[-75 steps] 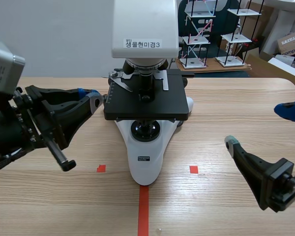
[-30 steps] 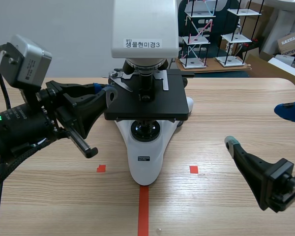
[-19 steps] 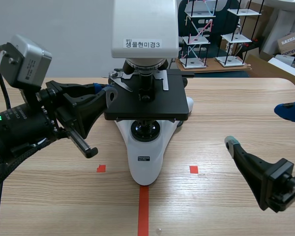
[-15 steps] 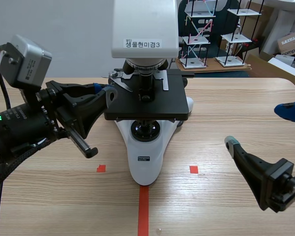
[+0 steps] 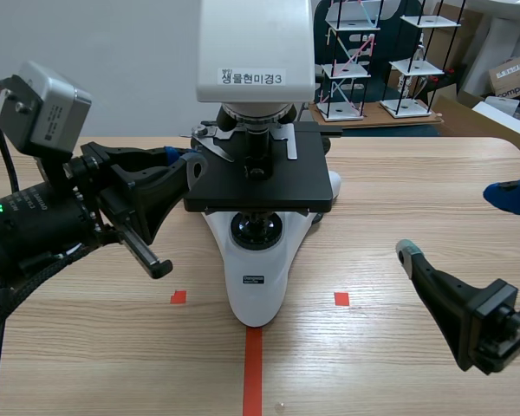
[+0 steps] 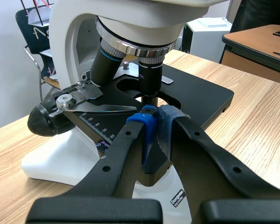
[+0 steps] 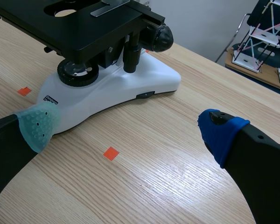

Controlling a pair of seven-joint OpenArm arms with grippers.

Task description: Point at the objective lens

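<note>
Left hand (image 6: 154, 122) shut, empty, tips at stage (image 6: 200, 95) edge, perhaps touching, aimed at objective lens (image 6: 150, 77); any push forward could jar stage. Right hand (image 7: 129, 129) wide open, idle.

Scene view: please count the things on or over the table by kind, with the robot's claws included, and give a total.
Microscope: 1
Claws: 2, the left claw shut at the stage's edge and the right claw open
Total: 3
</note>
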